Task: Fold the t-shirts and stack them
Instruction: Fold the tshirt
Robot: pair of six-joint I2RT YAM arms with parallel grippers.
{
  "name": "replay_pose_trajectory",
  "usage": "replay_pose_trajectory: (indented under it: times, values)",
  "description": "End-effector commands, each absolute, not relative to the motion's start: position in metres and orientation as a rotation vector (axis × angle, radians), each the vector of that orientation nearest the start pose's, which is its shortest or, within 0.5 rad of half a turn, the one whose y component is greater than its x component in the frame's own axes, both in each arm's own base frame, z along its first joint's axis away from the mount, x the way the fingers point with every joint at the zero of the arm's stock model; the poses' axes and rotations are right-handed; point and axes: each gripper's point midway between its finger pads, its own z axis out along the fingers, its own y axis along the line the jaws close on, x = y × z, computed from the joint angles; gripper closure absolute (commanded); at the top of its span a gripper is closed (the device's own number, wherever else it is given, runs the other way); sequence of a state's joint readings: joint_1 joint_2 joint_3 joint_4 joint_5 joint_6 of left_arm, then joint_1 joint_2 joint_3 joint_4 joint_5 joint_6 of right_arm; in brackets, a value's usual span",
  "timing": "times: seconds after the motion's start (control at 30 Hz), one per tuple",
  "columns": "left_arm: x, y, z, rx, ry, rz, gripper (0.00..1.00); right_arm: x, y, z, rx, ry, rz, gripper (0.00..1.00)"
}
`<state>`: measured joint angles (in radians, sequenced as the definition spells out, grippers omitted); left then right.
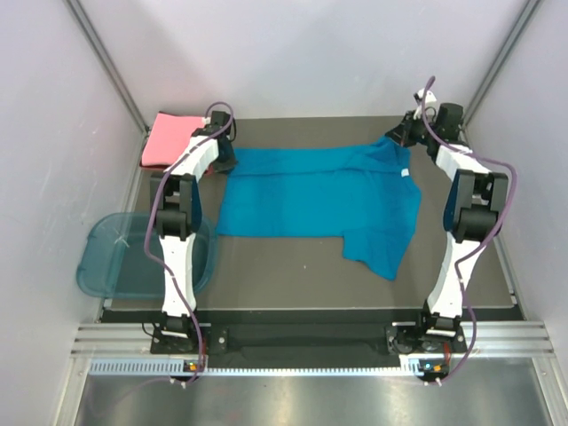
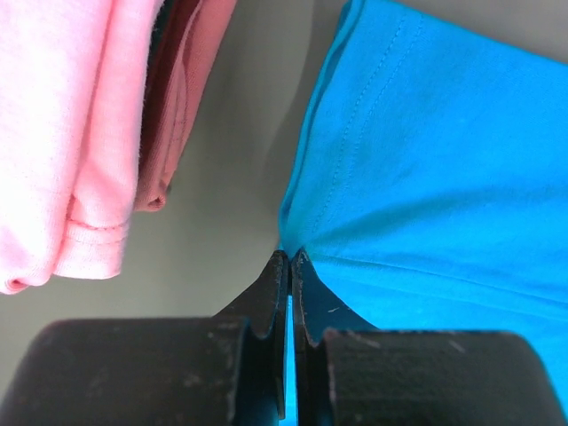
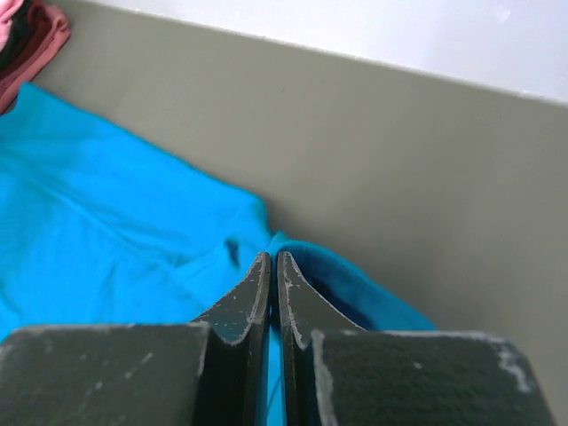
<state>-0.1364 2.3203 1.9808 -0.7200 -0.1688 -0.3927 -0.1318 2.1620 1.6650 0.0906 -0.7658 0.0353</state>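
The teal-blue t-shirt [image 1: 319, 200] lies spread across the dark mat, one sleeve hanging toward the front right. My left gripper [image 1: 227, 160] is shut on its far left corner; blue cloth [image 2: 426, 177] shows pinched between the jaws of my left gripper [image 2: 290, 255]. My right gripper [image 1: 398, 135] is shut on the far right edge near the collar, and the blue fabric [image 3: 115, 231] runs into the closed jaws of my right gripper [image 3: 272, 257]. The salmon-pink t-shirt [image 1: 169, 139] sits folded at the far left corner; its folded edges [image 2: 80, 133] are beside my left gripper.
A translucent blue plastic tub [image 1: 124, 257] rests on the mat's left front corner, beside the left arm. White walls with metal frame posts close in the back and sides. The mat's [image 1: 293, 275] front strip lies bare before the arm bases.
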Motion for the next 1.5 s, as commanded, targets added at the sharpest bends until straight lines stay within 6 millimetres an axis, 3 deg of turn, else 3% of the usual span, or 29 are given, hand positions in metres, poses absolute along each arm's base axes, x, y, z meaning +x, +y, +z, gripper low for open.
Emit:
replay_pose_trajectory:
  times: [0.0,0.2,0.37,0.47,0.57,0.6,0.83,0.93,1.07,1.23,1.47]
  values:
    - [0.543,-0.058,0.053,-0.381,2.562,0.023,1.00,0.580,0.042,0.201,-0.432,1.747,0.664,1.00]
    - [0.542,-0.061,0.055,-0.367,2.566,-0.005,0.99,0.586,0.033,0.186,-0.361,1.781,0.683,0.93]
    - [0.540,-0.059,0.051,-0.360,2.576,0.018,1.00,0.610,0.029,0.184,-0.333,1.739,0.681,1.00]
    - [0.541,-0.057,0.050,-0.361,2.573,0.032,1.00,0.607,0.035,0.186,-0.348,1.728,0.727,1.00]
    - [0.542,-0.059,0.050,-0.362,2.572,0.016,0.98,0.607,0.034,0.187,-0.355,1.722,0.710,0.87]
    - [0.543,-0.060,0.051,-0.363,2.569,0.010,0.98,0.608,0.031,0.184,-0.345,1.738,0.701,0.77]
    - [0.546,-0.059,0.058,-0.363,2.553,0.009,0.97,0.625,0.014,0.177,-0.215,1.787,0.614,0.66]
    - [0.546,-0.059,0.058,-0.363,2.551,0.010,0.97,0.619,0.016,0.180,-0.225,1.806,0.595,0.67]
    - [0.545,-0.060,0.057,-0.365,2.556,0.007,0.97,0.605,0.021,0.160,-0.277,1.906,0.585,0.72]
    - [0.545,-0.063,0.058,-0.364,2.558,-0.013,0.97,0.583,0.003,0.114,-0.347,2.141,0.468,0.61]
    - [0.546,-0.065,0.060,-0.361,2.553,-0.027,0.97,0.568,-0.012,0.103,-0.442,2.193,0.333,0.58]
